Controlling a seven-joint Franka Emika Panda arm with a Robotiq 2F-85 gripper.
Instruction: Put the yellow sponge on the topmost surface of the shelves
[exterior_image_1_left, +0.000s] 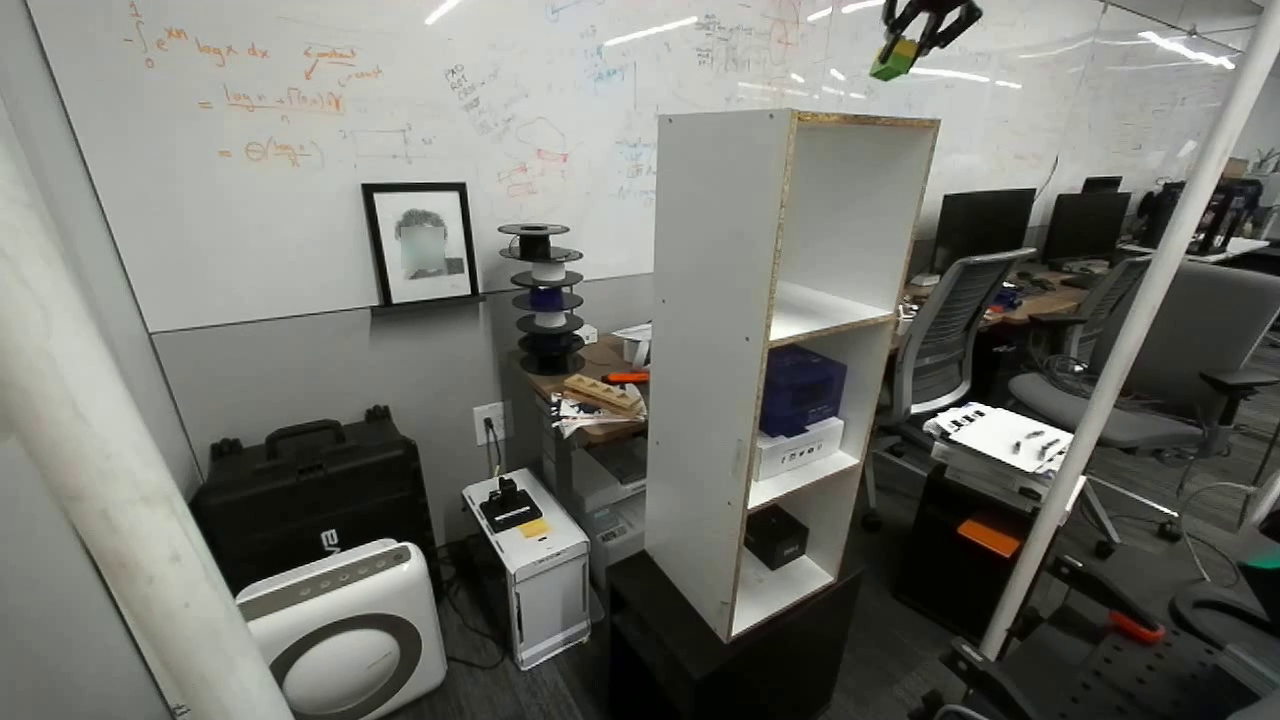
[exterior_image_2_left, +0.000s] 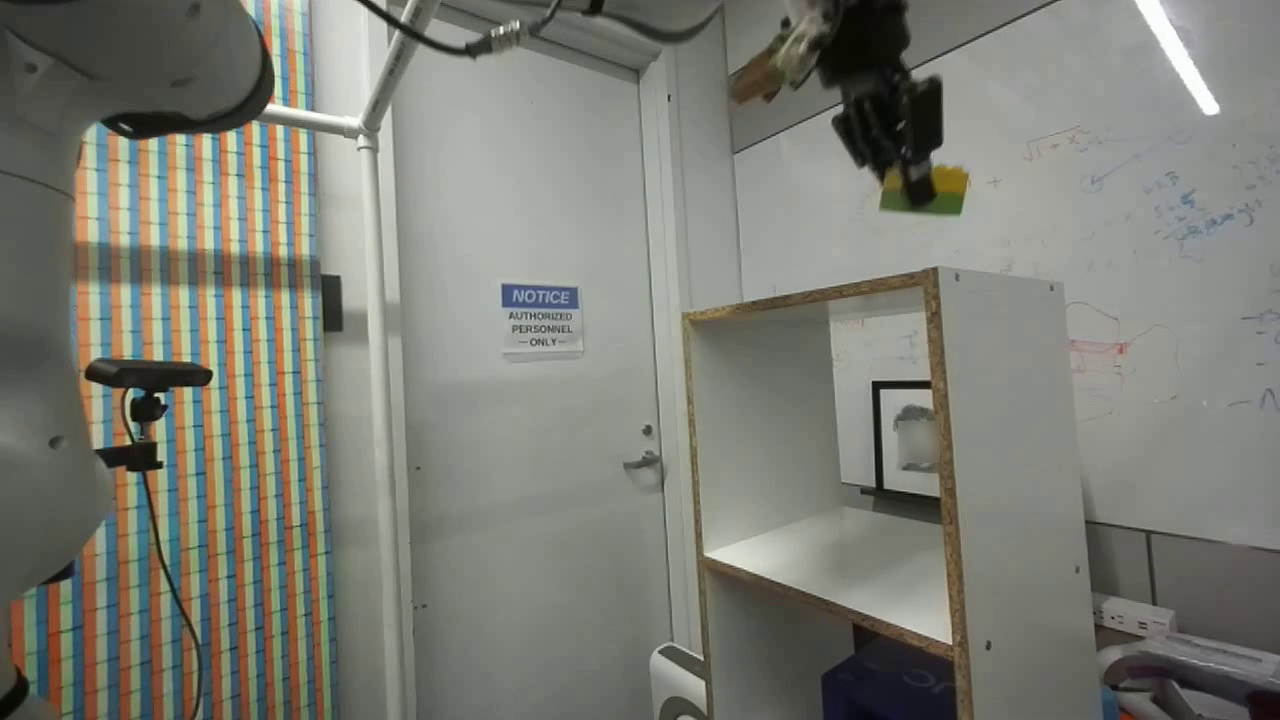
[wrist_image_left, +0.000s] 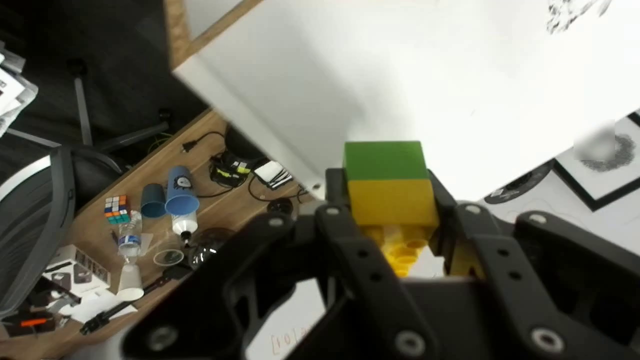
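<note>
Likely pre-placement | your pincer (wrist_image_left: 390, 189) grips the yellow-green block (exterior_image_1_left: 895, 61) | shelves (wrist_image_left: 400, 70): 12 o'clock, wrist view | next should be: lower, release

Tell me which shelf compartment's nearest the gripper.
The top compartment: the gripper hangs higher than the shelves, with the middle compartment and bottom compartment farther below.

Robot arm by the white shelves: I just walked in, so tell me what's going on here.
A robot arm is holding a yellow-and-green block between its fingers, above the tall white shelves. Both exterior views show a gap under the block, so it is not yet set down; it looks bound for the flat top. Lower down, a dark blue object sits on a white box in the middle compartment, and a black box in the bottom one.
</note>
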